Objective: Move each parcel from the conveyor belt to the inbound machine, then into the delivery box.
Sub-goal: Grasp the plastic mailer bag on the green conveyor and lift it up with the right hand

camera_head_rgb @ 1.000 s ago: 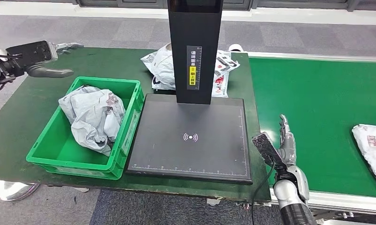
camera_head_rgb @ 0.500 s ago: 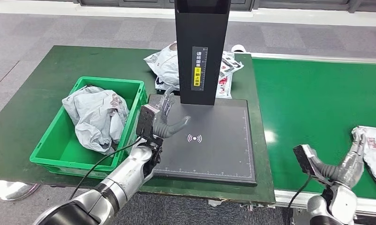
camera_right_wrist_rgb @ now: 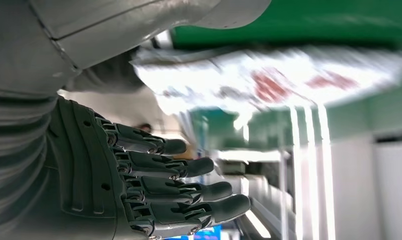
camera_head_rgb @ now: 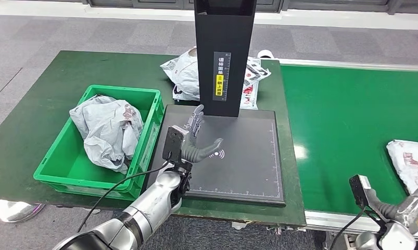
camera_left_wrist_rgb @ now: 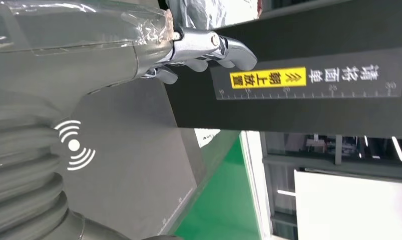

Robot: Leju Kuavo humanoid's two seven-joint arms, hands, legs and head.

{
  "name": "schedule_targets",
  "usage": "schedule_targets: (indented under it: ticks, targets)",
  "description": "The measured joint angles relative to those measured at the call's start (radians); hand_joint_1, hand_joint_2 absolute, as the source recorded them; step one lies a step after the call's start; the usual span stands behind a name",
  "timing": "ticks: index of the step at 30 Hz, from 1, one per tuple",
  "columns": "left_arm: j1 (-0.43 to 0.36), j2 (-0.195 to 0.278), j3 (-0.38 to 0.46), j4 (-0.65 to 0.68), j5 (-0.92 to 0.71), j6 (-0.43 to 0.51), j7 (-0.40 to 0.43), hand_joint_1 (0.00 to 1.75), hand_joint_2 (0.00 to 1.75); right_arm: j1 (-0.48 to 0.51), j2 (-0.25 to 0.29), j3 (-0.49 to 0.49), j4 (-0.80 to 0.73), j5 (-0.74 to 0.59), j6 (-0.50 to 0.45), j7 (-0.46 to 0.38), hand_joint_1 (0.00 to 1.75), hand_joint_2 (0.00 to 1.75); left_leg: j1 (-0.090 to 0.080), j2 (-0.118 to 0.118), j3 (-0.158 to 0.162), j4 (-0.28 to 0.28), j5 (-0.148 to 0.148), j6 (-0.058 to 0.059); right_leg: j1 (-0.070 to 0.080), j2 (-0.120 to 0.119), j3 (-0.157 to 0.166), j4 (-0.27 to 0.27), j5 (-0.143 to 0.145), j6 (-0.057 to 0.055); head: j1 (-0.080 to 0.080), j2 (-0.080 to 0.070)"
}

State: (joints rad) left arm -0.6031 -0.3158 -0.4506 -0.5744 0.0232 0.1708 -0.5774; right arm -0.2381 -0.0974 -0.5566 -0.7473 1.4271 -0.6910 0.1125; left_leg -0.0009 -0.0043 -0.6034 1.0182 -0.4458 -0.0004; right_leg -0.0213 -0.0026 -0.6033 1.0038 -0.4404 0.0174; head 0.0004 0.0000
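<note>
A dark green table [camera_head_rgb: 50,94] stood left of the green conveyor belt [camera_head_rgb: 347,125]. Nearest, the right hand [camera_head_rgb: 417,205] was spread, empty, beside a white parcel [camera_head_rgb: 409,161] on the belt. The left hand [camera_head_rgb: 196,140] hovered, fingers apart, over the black inbound machine [camera_head_rgb: 243,156]. A green delivery box [camera_head_rgb: 144,135] at left held a grey parcel [camera_head_rgb: 108,130]. More parcels [camera_head_rgb: 183,73] lay behind the machine's column [camera_head_rgb: 225,52].

Scanner column [camera_head_rgb: 225,52] blocks platform [camera_head_rgb: 243,166] rear; front half open; belt [camera_head_rgb: 347,130] mostly bare.
</note>
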Motion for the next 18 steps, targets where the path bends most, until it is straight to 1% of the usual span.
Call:
schedule_targets:
  ticks: [3,7,12,18]
  targets:
    - [0.005,0.000,0.016,0.004,-0.007,0.001,0.002,0.00,1.75,-0.002,-0.026,0.000,0.079,0.003,0.020,0.036,0.00,1.75,0.000,0.000,0.000,0.000,0.000,0.000,0.000,0.000,0.000,0.000,0.000,0.000,0.000,0.000]
    - [0.009,0.001,0.031,0.010,-0.008,0.001,0.001,0.00,1.75,-0.004,-0.046,0.000,0.139,0.006,0.033,0.047,0.00,1.75,0.000,0.000,0.000,0.000,0.000,0.000,0.000,0.000,0.000,0.000,0.000,0.000,0.000,0.000]
    - [0.015,0.001,0.049,0.012,-0.011,0.000,-0.002,0.00,1.75,-0.007,-0.051,0.000,0.168,0.009,0.050,0.068,0.00,1.75,0.000,0.000,0.000,0.000,0.000,0.000,0.000,0.000,0.000,0.000,0.000,0.000,0.000,0.000]
    - [0.041,0.003,0.077,0.012,-0.006,-0.002,-0.011,0.00,1.75,-0.007,-0.054,0.001,0.181,0.012,0.053,0.096,0.00,1.75,0.000,0.000,0.000,0.000,0.000,0.000,0.000,0.000,0.000,0.000,0.000,0.000,0.000,0.000]
